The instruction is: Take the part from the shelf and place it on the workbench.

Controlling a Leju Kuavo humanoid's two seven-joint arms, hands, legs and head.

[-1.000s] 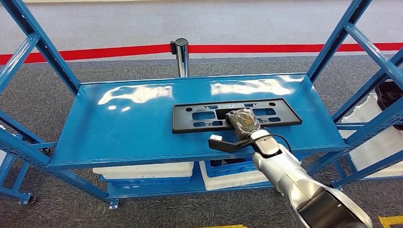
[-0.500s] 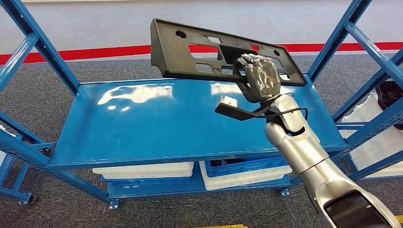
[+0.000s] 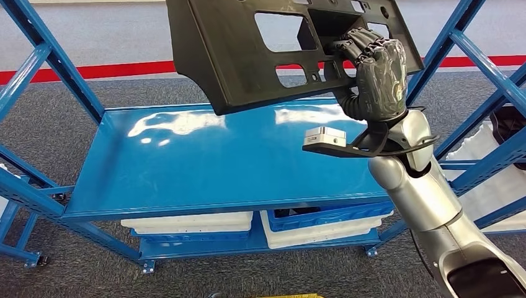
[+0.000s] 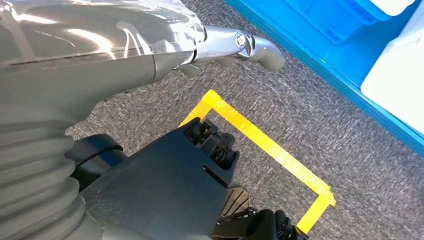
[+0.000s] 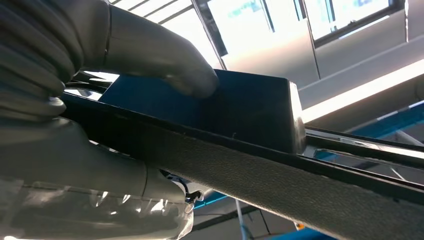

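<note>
Our right hand (image 3: 372,74) clamps its dark fingers (image 3: 363,43) through a cutout in the black part (image 3: 236,56), thumb (image 5: 155,55) pressed on the other face, holding it tilted high above the blue shelf (image 3: 205,161). The silver forearm rises steeply from lower right. The part's upper edge is cut off at the frame's top. Our left hand (image 4: 100,55) hangs over grey carpet and yellow floor tape (image 4: 265,145); we cannot tell how its fingers lie.

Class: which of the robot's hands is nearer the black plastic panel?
Right. The right hand grips the black plastic panel above the shelf; the left hand hangs near the floor.
</note>
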